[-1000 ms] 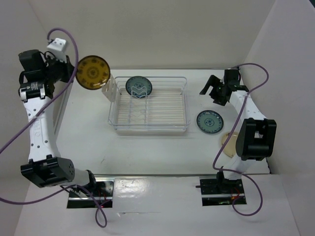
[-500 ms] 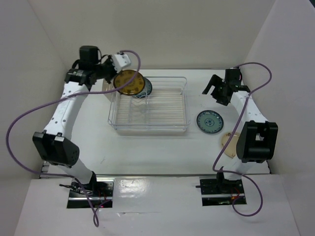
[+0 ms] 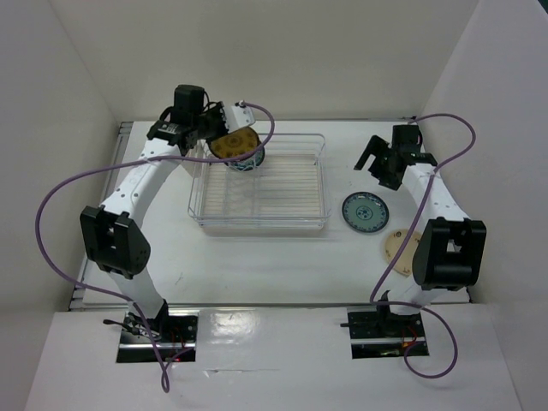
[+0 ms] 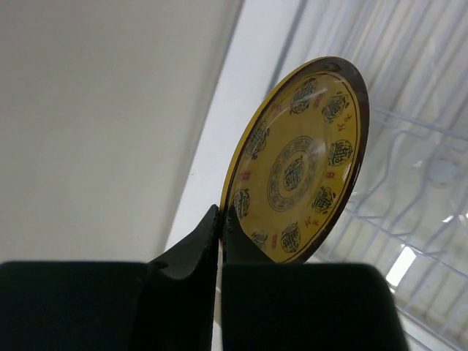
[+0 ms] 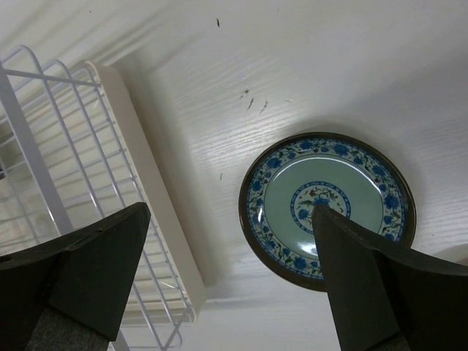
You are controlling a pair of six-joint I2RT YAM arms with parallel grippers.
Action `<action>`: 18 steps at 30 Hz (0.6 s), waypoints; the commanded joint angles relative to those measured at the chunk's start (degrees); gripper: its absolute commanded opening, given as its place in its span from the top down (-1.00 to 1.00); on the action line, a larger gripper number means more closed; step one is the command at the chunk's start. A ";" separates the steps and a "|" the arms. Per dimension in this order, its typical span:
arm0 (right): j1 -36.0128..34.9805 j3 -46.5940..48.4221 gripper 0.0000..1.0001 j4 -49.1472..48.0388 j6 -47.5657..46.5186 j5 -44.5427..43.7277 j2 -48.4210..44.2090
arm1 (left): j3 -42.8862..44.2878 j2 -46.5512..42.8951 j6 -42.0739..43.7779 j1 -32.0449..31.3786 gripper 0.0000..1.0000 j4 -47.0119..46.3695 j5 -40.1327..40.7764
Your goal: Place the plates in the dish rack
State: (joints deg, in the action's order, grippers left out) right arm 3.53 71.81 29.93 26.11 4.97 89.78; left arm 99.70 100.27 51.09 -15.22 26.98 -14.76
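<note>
My left gripper [image 3: 221,137] is shut on the rim of an amber-brown plate [image 3: 235,144], held on edge over the back left corner of the dish rack [image 3: 318,184]; the left wrist view shows its yellow patterned face [image 4: 300,164] and my gripper [image 4: 220,219] pinching its lower edge. A teal plate [image 3: 250,159] stands in the rack just behind it, mostly hidden. A second teal ringed plate [image 3: 366,211] lies flat on the table right of the rack, also in the right wrist view [image 5: 329,207]. My right gripper [image 3: 377,165] is open and empty above and behind it. A cream-beige plate [image 3: 398,248] lies partly under the right arm.
The rack's white wire insert and clear rim [image 5: 157,197] show at the left of the right wrist view. White walls enclose the table on three sides. Purple cables [image 3: 51,214] loop off both arms.
My left arm has swung right from the far left wall, carrying the amber-brown plate over the rack's back left corner. The right gripper has shifted only slightly.
</note>
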 commanded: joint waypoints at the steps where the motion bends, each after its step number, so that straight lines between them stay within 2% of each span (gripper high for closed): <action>1: 0.07 -0.71 -1.00 0.74 0.43 -0.75 -1.71 | 1.11 -0.34 3.84 0.02 1.00 -7.73 2.20; 18: 0.07 -0.71 -1.00 0.74 0.96 -0.75 -1.71 | -4.60 2.12 2.78 0.02 1.00 -11.51 -1.93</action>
State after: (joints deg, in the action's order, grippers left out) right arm 3.53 71.18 30.26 26.57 4.91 89.78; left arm 96.03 102.45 53.71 -15.16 18.39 -14.24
